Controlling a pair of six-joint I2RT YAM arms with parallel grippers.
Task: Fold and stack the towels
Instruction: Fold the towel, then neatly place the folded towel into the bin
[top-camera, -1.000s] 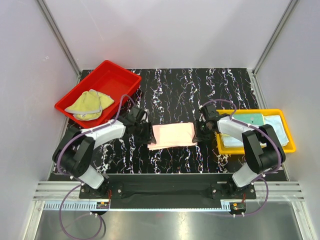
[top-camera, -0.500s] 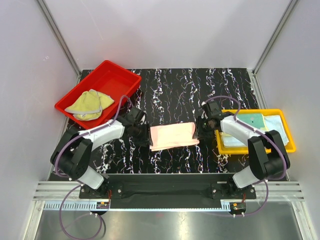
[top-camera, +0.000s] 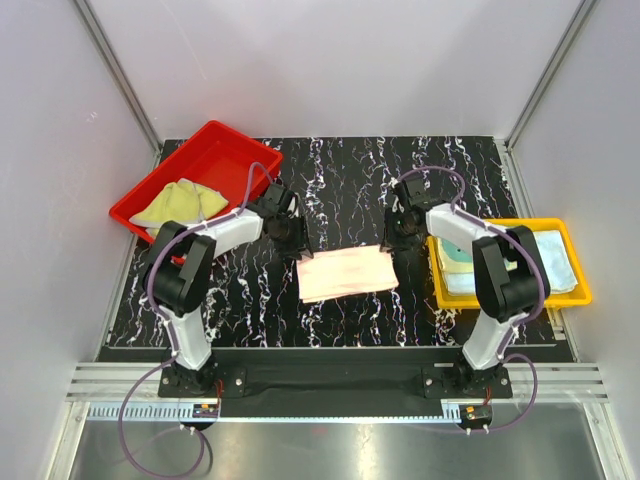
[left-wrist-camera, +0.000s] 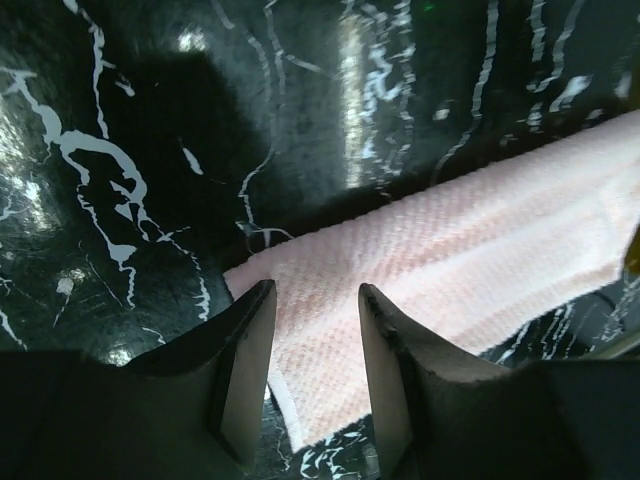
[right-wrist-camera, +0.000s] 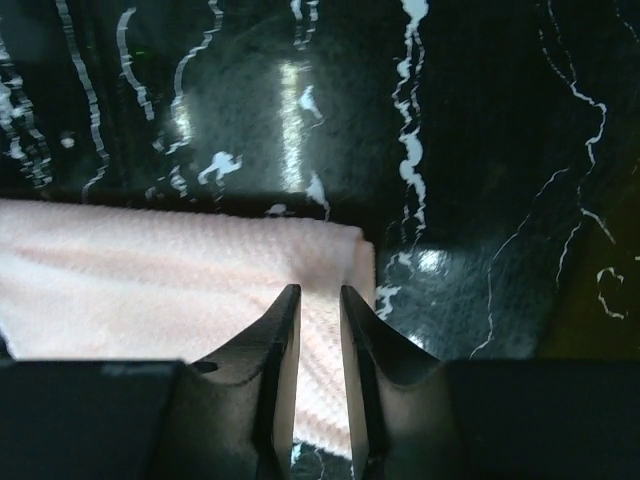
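We see the pink towel (top-camera: 347, 272) lying flat in the middle of the black marbled table (top-camera: 350, 170), between the two arms and a little nearer than their grippers. It is a long rectangle running left to right, slightly skewed, with its left end nearer us than its right. In the left wrist view the pink towel (left-wrist-camera: 470, 250) has a fine waffle weave and shows a second layer with a stitched hem along the near side. In the right wrist view the pink towel (right-wrist-camera: 150, 280) ends in a soft rounded corner at its far right, where the layers lie on each other.

The left gripper (top-camera: 292, 240) sits at the towel's far left corner. Its fingers are parted, and the left gripper (left-wrist-camera: 315, 290) shows the cloth lying loose beneath the gap. The right gripper (top-camera: 393, 235) sits at the far right corner. The right gripper (right-wrist-camera: 318, 290) has its fingers only narrowly apart, with pink showing between them and nothing visibly pinched.

A yellow-green towel (top-camera: 180, 203) lies crumpled in the red tray (top-camera: 225, 160) at the far left. In the yellow tray (top-camera: 520, 300) on the right we see a teal green towel (top-camera: 455, 255) beside a pale blue-white towel (top-camera: 555, 255), both lying flat.
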